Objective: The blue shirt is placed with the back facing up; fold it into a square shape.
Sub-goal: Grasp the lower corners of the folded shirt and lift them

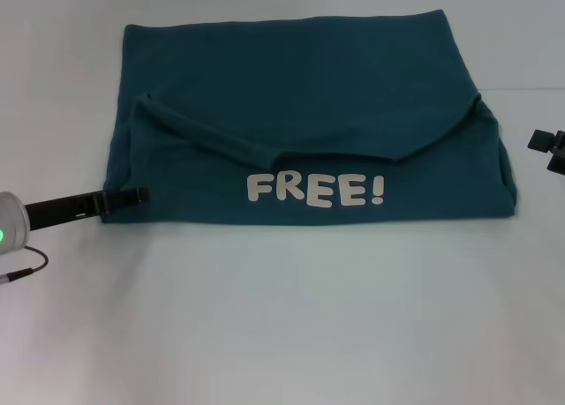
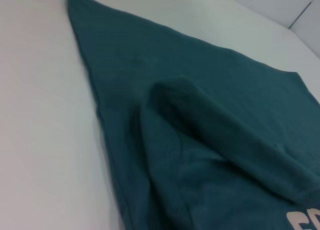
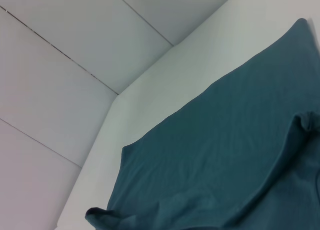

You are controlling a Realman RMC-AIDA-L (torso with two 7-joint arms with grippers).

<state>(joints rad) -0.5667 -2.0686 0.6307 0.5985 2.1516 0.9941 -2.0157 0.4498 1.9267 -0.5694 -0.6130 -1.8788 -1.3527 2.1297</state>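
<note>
The blue shirt (image 1: 300, 96) lies spread on the white table as a wide rectangle. A strip along its near edge is turned over and shows white letters "FREE!" (image 1: 315, 191). Above the letters runs a curved, raised fold (image 1: 221, 145), which also shows in the left wrist view as a thick fold (image 2: 225, 135). My left gripper (image 1: 124, 196) lies low at the shirt's near left corner, its dark tip over the fabric edge. My right gripper (image 1: 549, 149) hangs just off the shirt's right side, apart from the cloth. The right wrist view shows the shirt's flat far part (image 3: 225, 155).
The white table (image 1: 282, 317) stretches in front of the shirt. A red-and-black cable (image 1: 22, 271) hangs under the left arm. Behind the table's far edge stands a pale panelled wall (image 3: 75, 64).
</note>
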